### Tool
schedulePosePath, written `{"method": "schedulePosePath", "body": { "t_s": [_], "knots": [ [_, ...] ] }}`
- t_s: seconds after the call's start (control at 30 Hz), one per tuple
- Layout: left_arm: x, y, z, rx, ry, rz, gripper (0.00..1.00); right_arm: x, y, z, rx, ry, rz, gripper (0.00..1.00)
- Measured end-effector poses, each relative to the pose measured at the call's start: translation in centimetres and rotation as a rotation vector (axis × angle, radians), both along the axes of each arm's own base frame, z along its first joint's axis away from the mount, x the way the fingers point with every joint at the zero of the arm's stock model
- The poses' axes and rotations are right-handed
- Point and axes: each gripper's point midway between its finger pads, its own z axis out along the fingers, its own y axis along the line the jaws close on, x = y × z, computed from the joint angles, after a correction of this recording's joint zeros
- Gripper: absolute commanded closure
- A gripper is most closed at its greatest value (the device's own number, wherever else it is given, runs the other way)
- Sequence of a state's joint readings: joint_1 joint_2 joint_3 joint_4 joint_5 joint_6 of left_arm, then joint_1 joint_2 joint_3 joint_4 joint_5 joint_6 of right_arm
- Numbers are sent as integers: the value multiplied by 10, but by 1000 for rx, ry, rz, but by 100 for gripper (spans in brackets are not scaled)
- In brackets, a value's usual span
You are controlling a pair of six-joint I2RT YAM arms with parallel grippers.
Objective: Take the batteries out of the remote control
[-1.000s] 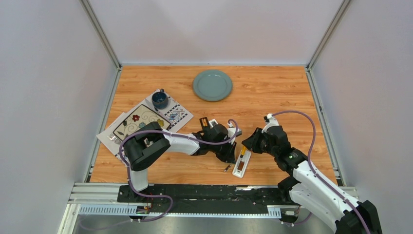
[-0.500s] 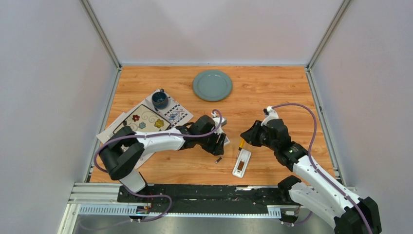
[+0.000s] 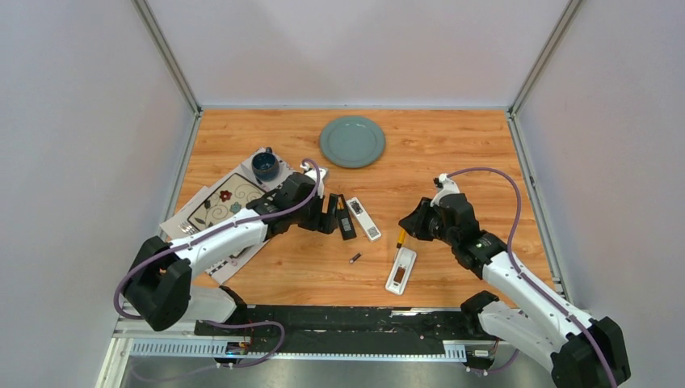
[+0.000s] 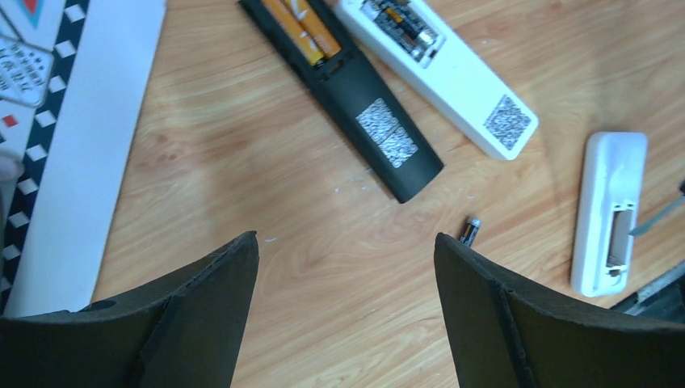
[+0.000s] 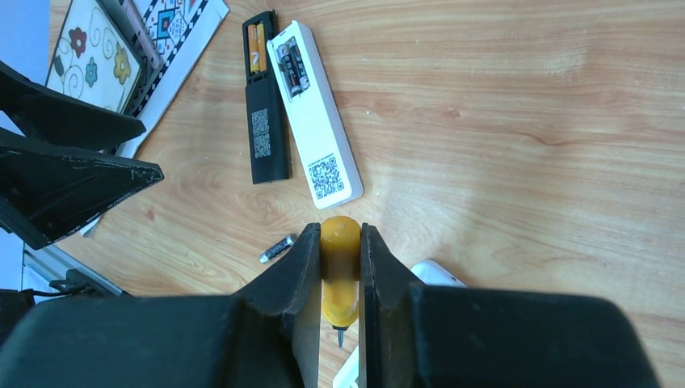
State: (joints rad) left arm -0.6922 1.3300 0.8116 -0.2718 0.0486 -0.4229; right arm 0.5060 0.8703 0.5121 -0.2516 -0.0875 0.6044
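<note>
Withdrawn leftward, left hand (image 4: 346, 242) gapes empty; right hand (image 5: 339, 233) clamps screwdriver (image 5: 340, 263); three remotes (image 5: 265, 133), one loose battery (image 5: 278, 247).

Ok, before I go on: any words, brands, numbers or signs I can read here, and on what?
No word or number can be read.
black remote: two square code labels, no legible text.
white remote: one square code label, no legible text.
place mat: decorative pattern, no print seen.
orange batteries: markings too small to read.
dark batteries: markings too small to read.
</note>
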Motion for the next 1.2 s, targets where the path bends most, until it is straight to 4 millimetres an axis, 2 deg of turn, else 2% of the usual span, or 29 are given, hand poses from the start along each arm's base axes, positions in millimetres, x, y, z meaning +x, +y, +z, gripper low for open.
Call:
{"method": "schedulePosePath", "body": {
  "t_s": [0.1, 0.23, 0.43, 0.77, 1.07, 1.2],
  "knots": [
    [-1, 9, -6, 33, 21, 20, 14, 2, -1, 1, -4, -4, -2, 100],
    [-2, 8, -10, 56, 52, 5, 14, 5, -3, 2, -11, -7, -7, 100],
    [7, -16, -11, 24, 97, -45, 17, 10, -9, 0, -19, -5, -27, 100],
    [29, -61, -20, -37, 174, -111, 21, 22, -31, 7, -8, -26, -91, 100],
    [41, -90, -47, -44, 254, -123, 23, 22, -49, 14, -3, -49, -131, 100],
    [48, -99, -49, -34, 257, -116, 23, 21, -53, 14, -6, -50, -139, 100]
  ]
}}
